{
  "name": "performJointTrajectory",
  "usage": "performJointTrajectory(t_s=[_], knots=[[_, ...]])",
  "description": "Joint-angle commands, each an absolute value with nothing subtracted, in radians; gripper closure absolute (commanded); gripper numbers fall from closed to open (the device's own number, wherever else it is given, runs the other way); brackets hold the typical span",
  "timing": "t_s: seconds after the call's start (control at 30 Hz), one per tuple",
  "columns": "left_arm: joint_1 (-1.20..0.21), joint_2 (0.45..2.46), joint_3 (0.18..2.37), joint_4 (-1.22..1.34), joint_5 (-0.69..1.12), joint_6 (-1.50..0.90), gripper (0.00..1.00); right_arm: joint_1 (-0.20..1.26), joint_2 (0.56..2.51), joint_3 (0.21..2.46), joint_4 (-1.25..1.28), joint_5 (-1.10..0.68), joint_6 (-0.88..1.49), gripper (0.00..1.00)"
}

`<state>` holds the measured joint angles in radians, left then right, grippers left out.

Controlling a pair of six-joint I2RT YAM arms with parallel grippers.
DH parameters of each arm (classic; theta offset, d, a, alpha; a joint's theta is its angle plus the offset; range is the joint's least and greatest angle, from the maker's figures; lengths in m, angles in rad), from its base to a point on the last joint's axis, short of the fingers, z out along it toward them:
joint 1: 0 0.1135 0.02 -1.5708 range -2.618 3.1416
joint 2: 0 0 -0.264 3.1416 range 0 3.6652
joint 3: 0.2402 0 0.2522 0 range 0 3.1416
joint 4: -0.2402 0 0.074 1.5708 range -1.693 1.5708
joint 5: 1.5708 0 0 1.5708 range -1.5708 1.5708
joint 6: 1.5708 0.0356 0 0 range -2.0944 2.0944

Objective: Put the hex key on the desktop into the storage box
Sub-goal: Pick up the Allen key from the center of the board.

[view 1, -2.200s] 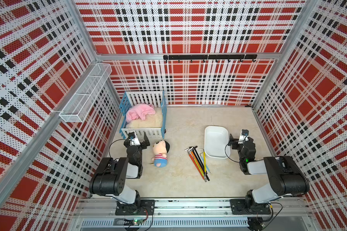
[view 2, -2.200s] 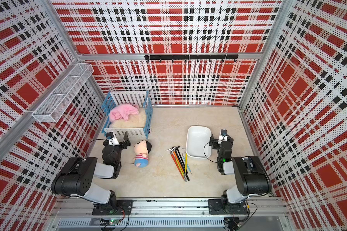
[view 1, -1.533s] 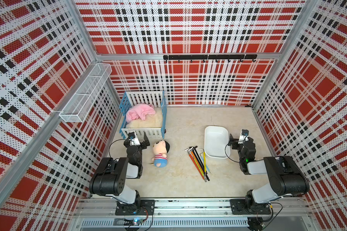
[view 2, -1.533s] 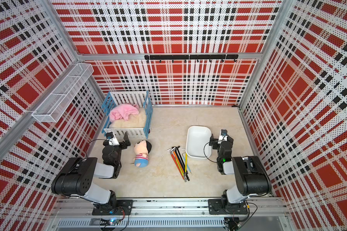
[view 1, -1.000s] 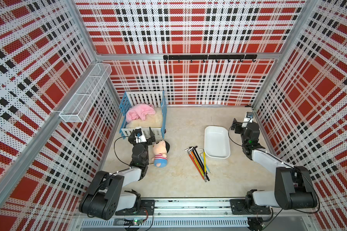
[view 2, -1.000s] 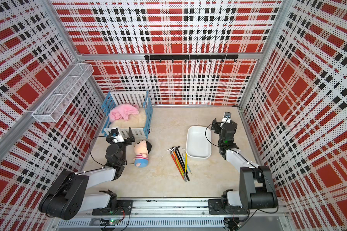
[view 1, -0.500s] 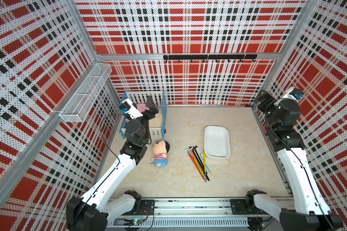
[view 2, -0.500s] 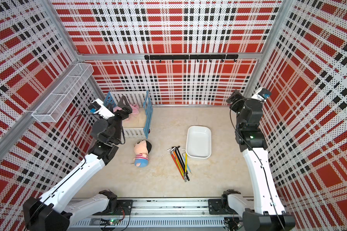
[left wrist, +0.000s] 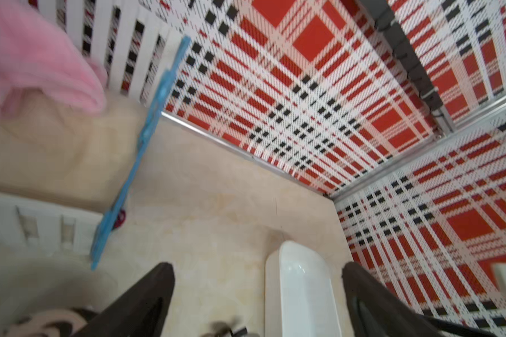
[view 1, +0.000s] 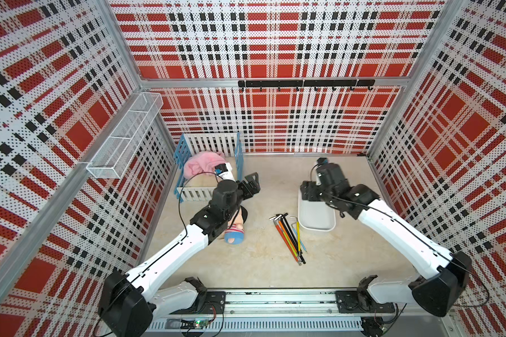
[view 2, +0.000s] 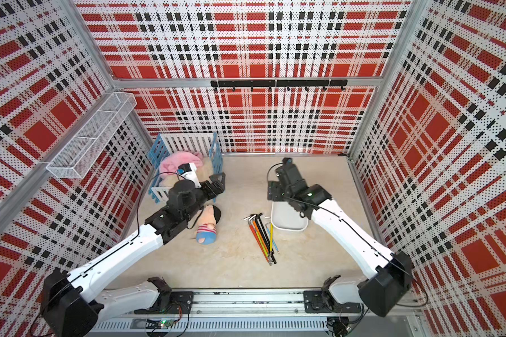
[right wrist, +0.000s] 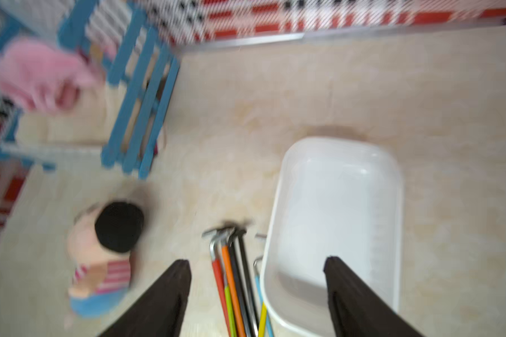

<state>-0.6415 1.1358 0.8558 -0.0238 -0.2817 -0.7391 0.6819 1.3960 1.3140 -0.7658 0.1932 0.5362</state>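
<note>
1 pink cloth (view 1: 200, 164) in the crib (view 1: 211, 143); hex keys (view 1: 288, 236) beside the storage box (view 1: 313, 217)

Both top views: high above front rail (view 1: 275, 299), steeply down, far, whole tabletop (view 1: 254, 271) and plaid walls (view 1: 275, 43); near-identical framing.
Left wrist view: close behind left pincer (left wrist: 256, 267), toward back-right corner.
Right wrist view: close behind right pincer (right wrist: 256, 261), downward, blurred.
Wrist views share storage box (right wrist: 339, 204), crib (right wrist: 140, 96).
</note>
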Motion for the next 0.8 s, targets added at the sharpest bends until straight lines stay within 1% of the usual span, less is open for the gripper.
performJointTrajectory(t_s=[0.0,0.17,0.4,0.5,0.77], knots=[[-0.717,1.101,0.804,-0.115,-0.367,-0.782,0.08,0.758,1.426,1.259,-0.912,0.142,0.546,0.30],[-0.755,1.067,0.739,-0.121,-0.377,-0.808,0.12,0.780,1.392,1.073,-0.852,0.022,0.623,0.38],[-0.753,1.032,0.730,-0.127,-0.358,-0.787,0.17,0.790,1.420,0.930,-0.781,0.021,0.722,0.49],[-0.752,1.006,0.726,-0.135,-0.352,-0.784,0.18,0.794,1.419,0.894,-0.738,0.025,0.761,0.53],[-0.731,0.939,0.706,-0.158,-0.324,-0.763,0.20,0.860,1.481,0.885,-0.686,0.078,0.838,0.57]])
